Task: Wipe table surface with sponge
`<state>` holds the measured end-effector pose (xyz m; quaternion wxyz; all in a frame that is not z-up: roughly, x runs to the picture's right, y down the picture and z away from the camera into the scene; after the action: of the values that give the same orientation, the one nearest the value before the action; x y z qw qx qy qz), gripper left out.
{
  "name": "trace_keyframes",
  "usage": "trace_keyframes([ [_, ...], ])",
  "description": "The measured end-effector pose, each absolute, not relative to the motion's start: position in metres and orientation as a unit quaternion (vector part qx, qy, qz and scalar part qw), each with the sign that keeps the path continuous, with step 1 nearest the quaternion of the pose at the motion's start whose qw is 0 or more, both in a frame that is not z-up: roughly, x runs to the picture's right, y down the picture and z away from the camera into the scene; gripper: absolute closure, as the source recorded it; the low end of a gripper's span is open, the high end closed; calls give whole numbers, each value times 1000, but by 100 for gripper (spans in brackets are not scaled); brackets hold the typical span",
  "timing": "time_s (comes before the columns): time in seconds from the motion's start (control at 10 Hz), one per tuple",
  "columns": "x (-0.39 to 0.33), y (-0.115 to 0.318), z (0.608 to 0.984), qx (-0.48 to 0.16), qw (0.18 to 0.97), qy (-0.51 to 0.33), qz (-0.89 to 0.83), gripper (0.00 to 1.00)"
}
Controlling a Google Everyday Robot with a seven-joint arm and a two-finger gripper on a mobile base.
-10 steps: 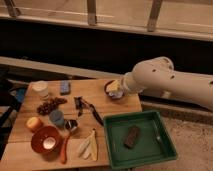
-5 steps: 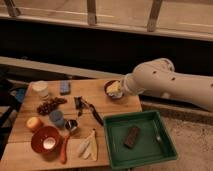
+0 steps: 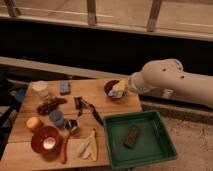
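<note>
Filling the near left of the scene is the table surface (image 3: 90, 92), light wooden planks with a good deal set out on it. Next in bulk is the white arm (image 3: 172, 80), reaching in from the right above the table's far right corner. It ends in the gripper (image 3: 121, 88), which hangs well above the dark bowl (image 3: 112, 91) on that corner. Something pale yellow shows at the gripper's end. The gripper is part open, but I cannot tell whether it has hold of anything.

A green tray (image 3: 111, 145) sits at the near right, overlapping the table's edge, with a dark block (image 3: 131, 136) lying inside it. At the near left stands an orange bowl (image 3: 46, 141), and beside it an orange ball (image 3: 34, 123).

A white cup (image 3: 40, 89) stands at the far left corner. The sponge (image 3: 65, 87), blue and flat on the wood, lies just right of that cup, well apart from the gripper.

A cluster of dark fruit (image 3: 50, 106) lies nearer, then a blue cup (image 3: 56, 118) and a small metal cup (image 3: 71, 125). A dark tool (image 3: 89, 110) lies mid-table, and yellow strips (image 3: 89, 147) lie at the near edge.
</note>
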<state>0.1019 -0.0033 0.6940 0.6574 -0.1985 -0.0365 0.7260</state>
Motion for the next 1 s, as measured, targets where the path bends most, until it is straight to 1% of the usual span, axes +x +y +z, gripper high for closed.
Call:
trace_keyframes([
  [0.2, 78, -15, 706, -207, 669, -43, 713, 29],
  [0.5, 6, -46, 734, -232, 689, -60, 684, 29],
  [0.8, -60, -71, 755, -268, 702, -86, 654, 29],
  [1.0, -95, -82, 761, -299, 696, -114, 643, 29],
])
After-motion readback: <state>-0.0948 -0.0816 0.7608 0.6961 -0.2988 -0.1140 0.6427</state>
